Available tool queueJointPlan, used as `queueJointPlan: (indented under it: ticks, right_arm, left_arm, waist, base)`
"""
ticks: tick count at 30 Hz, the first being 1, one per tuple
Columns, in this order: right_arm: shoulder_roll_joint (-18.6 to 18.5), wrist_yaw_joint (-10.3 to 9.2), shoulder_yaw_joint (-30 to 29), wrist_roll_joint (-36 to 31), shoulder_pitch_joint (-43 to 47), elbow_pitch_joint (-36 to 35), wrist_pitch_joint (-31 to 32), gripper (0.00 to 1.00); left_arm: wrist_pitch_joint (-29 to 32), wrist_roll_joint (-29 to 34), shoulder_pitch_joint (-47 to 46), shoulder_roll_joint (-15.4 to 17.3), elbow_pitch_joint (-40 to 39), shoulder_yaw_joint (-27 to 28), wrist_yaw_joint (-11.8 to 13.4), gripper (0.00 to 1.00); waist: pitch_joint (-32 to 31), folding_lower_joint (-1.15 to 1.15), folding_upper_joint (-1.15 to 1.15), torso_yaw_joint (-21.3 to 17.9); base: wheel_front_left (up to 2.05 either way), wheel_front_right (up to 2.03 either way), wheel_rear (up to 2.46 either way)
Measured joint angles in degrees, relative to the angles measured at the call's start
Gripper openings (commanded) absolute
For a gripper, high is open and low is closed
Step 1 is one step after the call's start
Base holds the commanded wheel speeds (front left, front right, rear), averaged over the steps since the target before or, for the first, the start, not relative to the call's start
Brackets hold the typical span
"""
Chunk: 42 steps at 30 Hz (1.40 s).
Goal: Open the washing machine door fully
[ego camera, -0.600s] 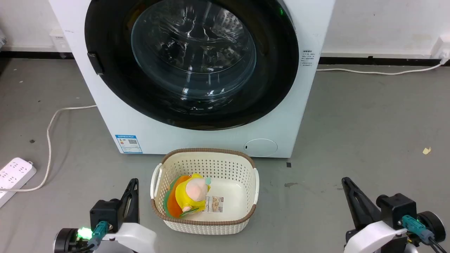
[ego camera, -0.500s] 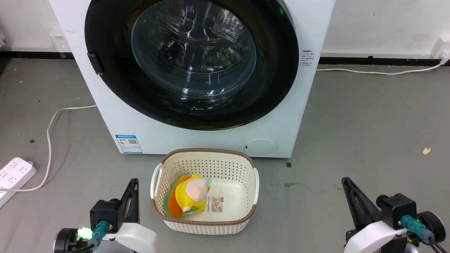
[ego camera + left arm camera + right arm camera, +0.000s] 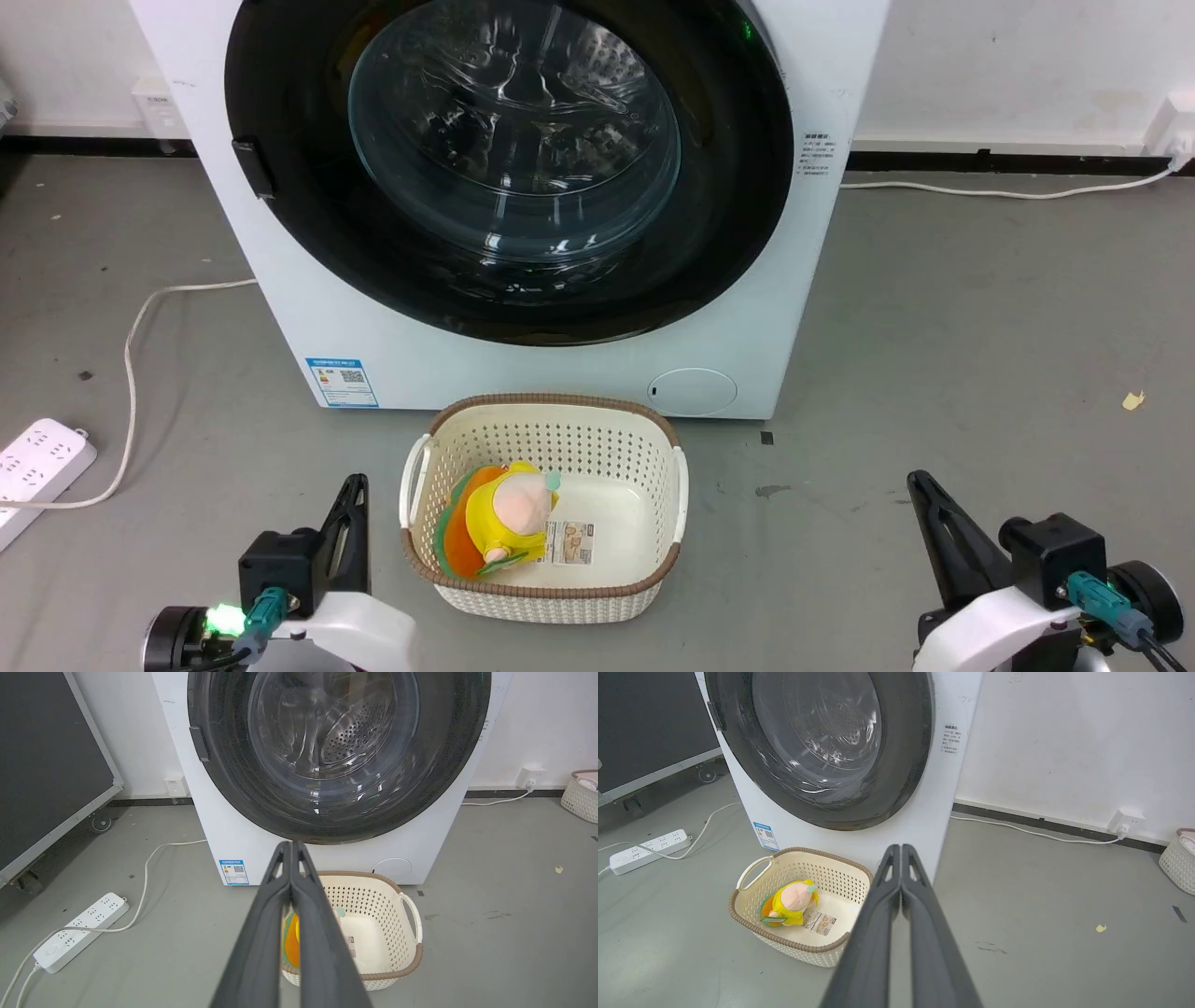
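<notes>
Grey floor point(image 3: 980, 355), concrete look, meets a white wall at the back. White washing machine point(image 3: 308, 308) stands on it against that wall, front toward the robot. The washing machine door point(image 3: 509, 168) covers nearly the whole front: glossy black ring, bulging clear glass bowl in the centre, steel drum visible through it. Door sits closed, flush to the machine face; small dark tab point(image 3: 254, 168) on the door's left rim. Dark panel on castors point(image 3: 46, 765) stands left of the machine. Cream perforated basket point(image 3: 551, 401) with a brown rim sits on the floor just in front of the machine, below the door. Left gripper point(image 3: 354, 485) is low, just left of the basket, fingers pressed together with nothing between them; left wrist view confirms the two fingers touching along their length point(image 3: 290, 845). Right gripper point(image 3: 920, 481) is low and well to the right of the basket, also pinched closed and empty, same in its own wrist view point(image 3: 901, 848). Both are well apart from the door. White power strip point(image 3: 37, 462) lies on the floor at far left, its cable point(image 3: 131, 373) running toward the machine. Yellow-and-orange plush toy point(image 3: 499, 523) lies in the basket's left half. Small round white flap point(image 3: 693, 392) at the machine's lower right corner; blue label point(image 3: 342, 381) at lower left. Yellow scrap point(image 3: 1132, 400) on the floor at right.
</notes>
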Motion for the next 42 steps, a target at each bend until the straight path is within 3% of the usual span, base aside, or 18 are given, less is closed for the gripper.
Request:
queueJointPlan:
  ticks: [10, 11, 34, 42]
  right_arm:
    - [0.0, 0.0, 0.0, 0.0, 0.0, 0.0, 0.0, 0.0]
    - [0.0, 0.0, 0.0, 0.0, 0.0, 0.0, 0.0, 1.0]
    - [-0.1, 0.0, -0.2, 1.7, -0.1, 0.2, -2.0, 1.0]
    - [-1.6, 0.0, 0.1, 3.8, -2.8, 0.2, -2.9, 1.0]
  left_arm:
    - [0.0, 0.0, 0.0, 0.0, 0.0, 0.0, 0.0, 0.0]
    - [0.0, 0.0, 0.0, 0.0, 0.0, 0.0, 0.0, 1.0]
    - [-1.9, -0.3, 0.0, 0.0, 0.0, -1.5, 0.6, 1.0]
    - [-2.9, -0.5, -1.1, 0.0, -0.1, -3.0, 1.3, 1.0]
  waist:
    - [0.0, 0.0, 0.0, 0.0]
    - [0.0, 0.0, 0.0, 0.0]
    - [1.4, 0.0, 0.0, 0.5]
    - [3.6, 0.01, 0.0, 1.3]
  base:
    - [0.0, 0.0, 0.0]
    - [0.0, 0.0, 0.0]
    - [0.0, 0.0, 0.0]
    - [0.0, 0.0, 0.0]
